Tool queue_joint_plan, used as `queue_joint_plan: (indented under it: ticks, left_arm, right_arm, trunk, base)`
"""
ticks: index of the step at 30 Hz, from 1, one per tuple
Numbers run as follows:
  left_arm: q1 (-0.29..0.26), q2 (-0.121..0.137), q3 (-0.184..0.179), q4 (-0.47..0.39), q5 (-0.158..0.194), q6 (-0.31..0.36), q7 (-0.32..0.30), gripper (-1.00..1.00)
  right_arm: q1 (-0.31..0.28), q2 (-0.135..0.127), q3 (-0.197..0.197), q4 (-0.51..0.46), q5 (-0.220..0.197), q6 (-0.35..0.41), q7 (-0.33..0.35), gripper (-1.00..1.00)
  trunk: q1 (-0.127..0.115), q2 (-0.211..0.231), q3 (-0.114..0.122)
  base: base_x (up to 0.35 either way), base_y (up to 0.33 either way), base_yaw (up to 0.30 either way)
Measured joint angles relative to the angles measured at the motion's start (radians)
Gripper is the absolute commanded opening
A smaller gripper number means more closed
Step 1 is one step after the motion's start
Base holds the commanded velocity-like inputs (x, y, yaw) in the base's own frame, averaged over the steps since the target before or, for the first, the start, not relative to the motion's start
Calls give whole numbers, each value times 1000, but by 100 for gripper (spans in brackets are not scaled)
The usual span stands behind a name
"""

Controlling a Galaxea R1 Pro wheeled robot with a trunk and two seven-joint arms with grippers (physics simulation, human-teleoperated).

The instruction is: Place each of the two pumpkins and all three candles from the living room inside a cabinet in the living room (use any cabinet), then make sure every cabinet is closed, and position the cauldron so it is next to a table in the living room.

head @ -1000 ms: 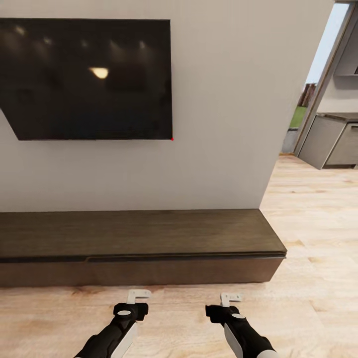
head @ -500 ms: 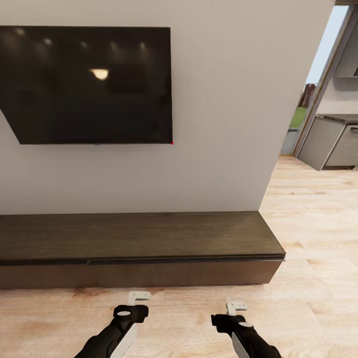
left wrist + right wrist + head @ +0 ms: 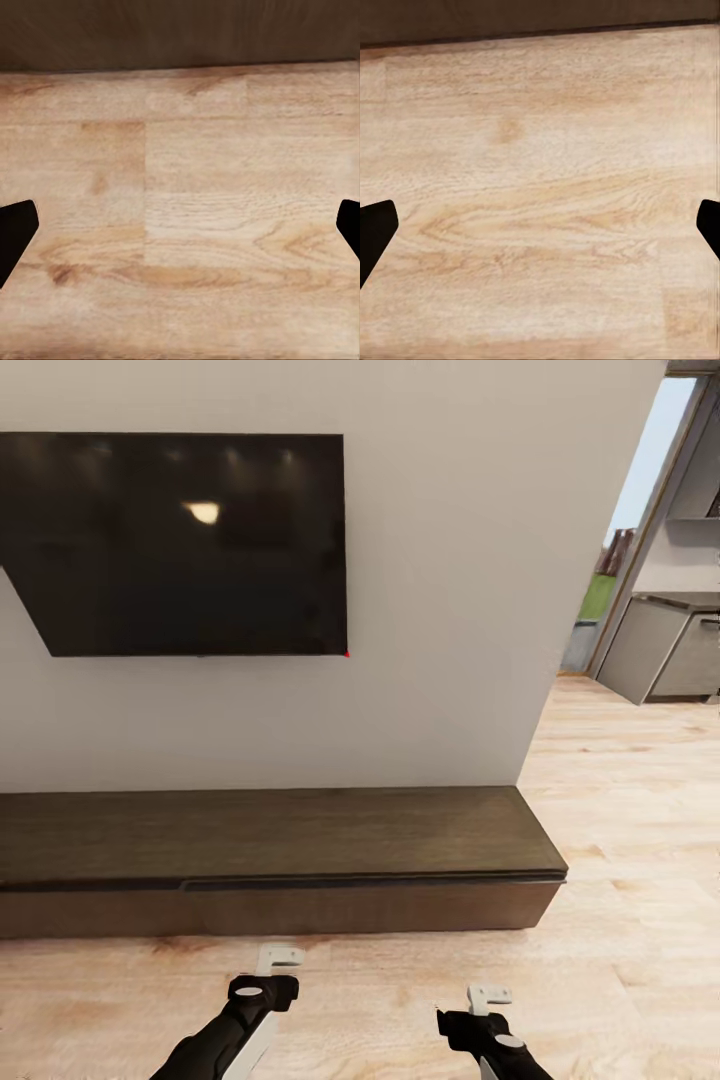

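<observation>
The cabinet (image 3: 270, 835), a long low dark-brown unit with flat handleless fronts, runs along the wall straight ahead in the head view. Its fronts look shut, with a thin dark seam under the top. My left gripper (image 3: 278, 958) hovers over the wood floor just short of the cabinet's base, and its strip of dark front (image 3: 180, 30) shows beyond the floor in the left wrist view. My right gripper (image 3: 489, 994) hangs lower and further back from the cabinet (image 3: 540, 19). Both are open, and only bare floor lies between the black fingertips (image 3: 15, 236) (image 3: 375, 232).
A large black TV (image 3: 180, 545) hangs on the white wall above the cabinet. The wall ends at the right, where light wood floor (image 3: 630, 800) leads to a doorway with grey kitchen cupboards (image 3: 665, 650).
The view has tilted a little, so the TV sits lower in the picture. My right gripper has drawn back from the cabinet and slightly to the right. The left gripper has barely moved.
</observation>
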Motion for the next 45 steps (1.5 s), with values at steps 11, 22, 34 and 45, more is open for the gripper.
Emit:
queue_joint_plan:
  ticks: [11, 22, 34, 45]
  left_arm:
    - [0, 0, 1, 6, -3, 0, 0, 100]
    - [0, -1, 1, 16, -6, 0, 0, 100]
    - [-1, 0, 4, 194, 1, -32, -107, 100]
    - [-1, 2, 3, 365, 2, -226, -155, 100]
  right_arm:
    - [2, -18, 1, 1, -2, -8, 0, 100]
    - [11, -25, 0, 3, -1, -9, 0, 100]
    - [14, -71, -2, 62, -2, -66, -18, 100]
    - [15, -110, -2, 251, -10, -197, -20, 100]
  trunk:
    - [-43, 77, 34]
    - [-85, 154, 69]
    - [-131, 238, 106]
    - [-173, 315, 141]
  base:
    - [-54, 0, 0]
    - [0, 0, 0]
    - [0, 0, 0]
    - [0, 0, 0]
